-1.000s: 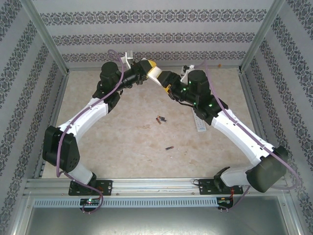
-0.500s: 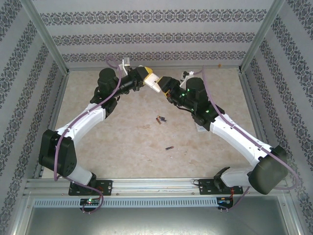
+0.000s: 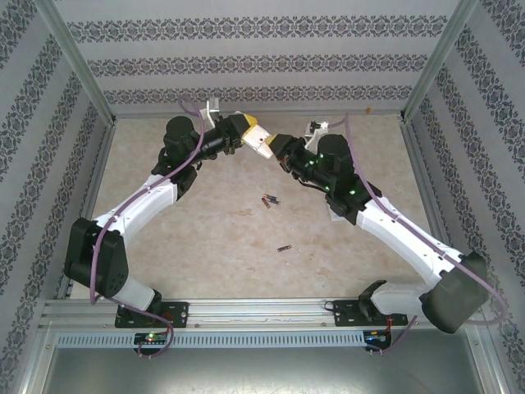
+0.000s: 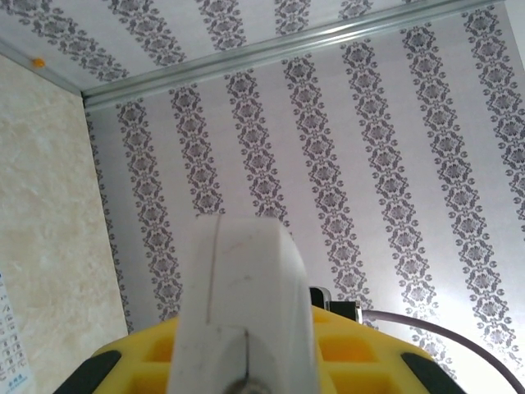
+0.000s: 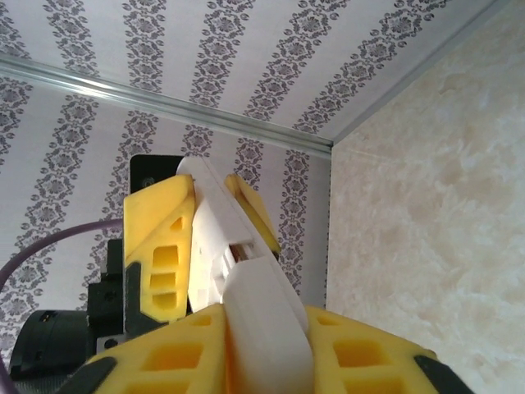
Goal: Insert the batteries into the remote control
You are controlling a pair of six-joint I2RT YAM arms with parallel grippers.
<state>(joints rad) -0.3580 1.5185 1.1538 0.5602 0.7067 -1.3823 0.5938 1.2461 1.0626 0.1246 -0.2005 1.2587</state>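
The remote control (image 3: 262, 145) is held in the air over the far middle of the table, between both grippers. My left gripper (image 3: 248, 134) is shut on one end; the remote's plain white back (image 4: 242, 304) rises between its yellow fingers (image 4: 361, 361). My right gripper (image 3: 280, 153) is shut on the other end of the remote (image 5: 264, 316). A slot in the remote's back (image 5: 246, 244) stands open just beyond the right fingers, and the left gripper's yellow fingers (image 5: 160, 246) show behind it. Two batteries (image 3: 269, 199) lie together mid-table, and a third battery (image 3: 283, 248) lies nearer the front.
The edge of another white remote (image 4: 6, 353) lies on the table under my right arm. Patterned walls and aluminium posts (image 3: 82, 78) enclose the beige table (image 3: 205, 222). A metal rail (image 3: 246, 310) runs along the near edge.
My right gripper, already at the remote's free end, closed on it. The left gripper shifted slightly, still holding the remote. The batteries have not moved.
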